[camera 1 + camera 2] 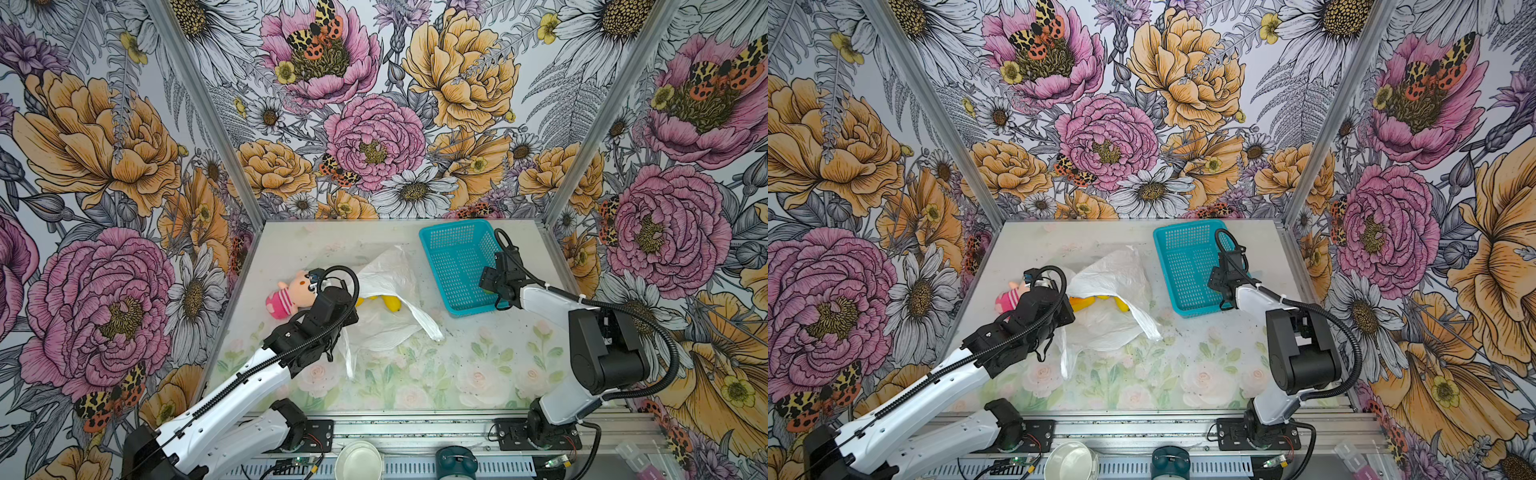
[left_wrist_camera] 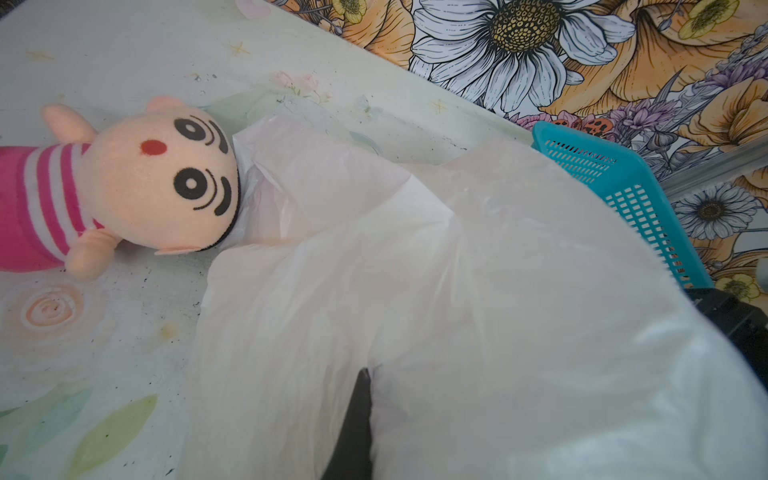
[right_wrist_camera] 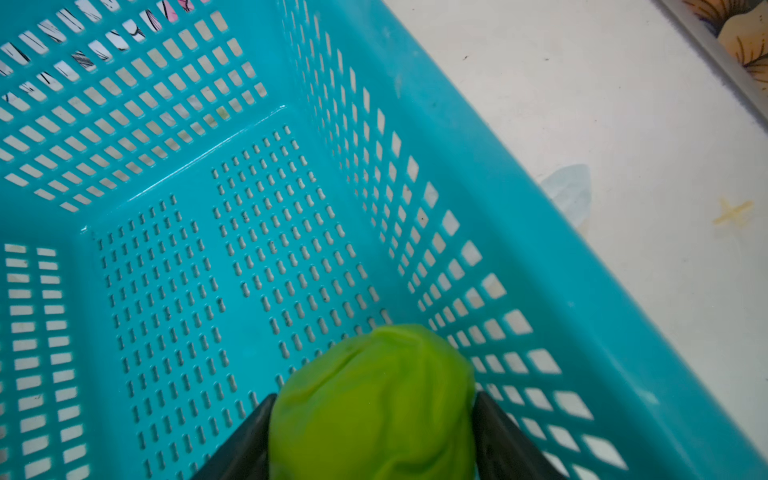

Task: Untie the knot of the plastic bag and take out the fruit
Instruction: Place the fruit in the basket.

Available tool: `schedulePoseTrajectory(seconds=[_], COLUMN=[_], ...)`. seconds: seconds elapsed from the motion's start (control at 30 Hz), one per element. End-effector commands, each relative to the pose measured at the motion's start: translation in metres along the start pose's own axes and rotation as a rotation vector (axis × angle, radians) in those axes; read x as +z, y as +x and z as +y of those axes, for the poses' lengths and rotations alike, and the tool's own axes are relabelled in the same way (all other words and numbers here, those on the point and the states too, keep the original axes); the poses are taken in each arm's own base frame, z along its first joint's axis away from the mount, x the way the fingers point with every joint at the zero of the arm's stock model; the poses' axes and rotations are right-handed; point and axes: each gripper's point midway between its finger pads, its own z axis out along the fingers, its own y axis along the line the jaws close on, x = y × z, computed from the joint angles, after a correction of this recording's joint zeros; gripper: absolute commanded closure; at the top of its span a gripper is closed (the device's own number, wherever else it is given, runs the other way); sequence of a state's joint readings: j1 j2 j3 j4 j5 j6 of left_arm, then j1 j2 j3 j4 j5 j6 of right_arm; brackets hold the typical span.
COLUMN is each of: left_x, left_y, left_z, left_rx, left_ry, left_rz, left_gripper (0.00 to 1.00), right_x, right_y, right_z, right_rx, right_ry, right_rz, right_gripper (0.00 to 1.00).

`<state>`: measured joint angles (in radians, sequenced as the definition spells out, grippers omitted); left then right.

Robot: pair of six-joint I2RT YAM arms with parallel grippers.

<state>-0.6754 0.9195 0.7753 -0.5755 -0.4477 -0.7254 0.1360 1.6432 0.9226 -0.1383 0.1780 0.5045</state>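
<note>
The white plastic bag (image 1: 388, 270) (image 1: 1113, 270) lies crumpled mid-table with its mouth gaping. Yellow fruit (image 1: 392, 302) and an orange one (image 1: 1079, 303) show inside. Two handle loops (image 1: 430, 326) trail loose, and no knot shows. My left gripper (image 2: 368, 374) is shut on a fold of the plastic bag (image 2: 457, 291), and only one dark finger shows. My right gripper (image 3: 374, 401) hangs low inside the teal basket (image 3: 540, 291), with a green fruit (image 3: 374, 395) between its fingers (image 3: 488, 415), touching both.
The teal basket (image 1: 453, 226) (image 1: 1187, 226) stands at the back right, and nothing else shows in it. A pink-striped plush doll (image 1: 291, 295) (image 2: 158, 183) lies just left of the bag, touching it. Flowered walls close the table on three sides.
</note>
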Motion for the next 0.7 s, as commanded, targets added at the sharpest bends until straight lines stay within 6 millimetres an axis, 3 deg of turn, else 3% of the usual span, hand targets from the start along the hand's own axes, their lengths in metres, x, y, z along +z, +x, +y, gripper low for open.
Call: schedulePoseTrajectory(seconds=[0.0, 0.17, 0.4, 0.53, 0.67], left_x=[0.000, -0.001, 0.001, 0.001, 0.002], left_y=[-0.001, -0.001, 0.001, 0.000, 0.000], left_z=[0.001, 0.002, 0.001, 0.003, 0.005], left_rx=[0.001, 0.001, 0.003, 0.003, 0.006], left_ry=[0.012, 0.007, 0.010, 0.003, -0.008], left_rz=[-0.001, -0.009, 0.004, -0.004, -0.007], left_gripper=[1.00, 1.00, 1.00, 1.00, 1.00], right_x=[-0.005, -0.033, -0.092, -0.148, -0.209], right_y=[-0.010, -0.019, -0.039, -0.045, -0.040], right_z=[0.003, 0.003, 0.008, 0.035, 0.076], right_rx=[0.001, 0.017, 0.044, -0.027, -0.133], right_ry=[-0.012, -0.055, -0.128, -0.236, -0.448], right_rz=[-0.019, -0.124, -0.298, -0.434, -0.565], right_gripper=[0.20, 0.08, 0.12, 0.18, 0.28])
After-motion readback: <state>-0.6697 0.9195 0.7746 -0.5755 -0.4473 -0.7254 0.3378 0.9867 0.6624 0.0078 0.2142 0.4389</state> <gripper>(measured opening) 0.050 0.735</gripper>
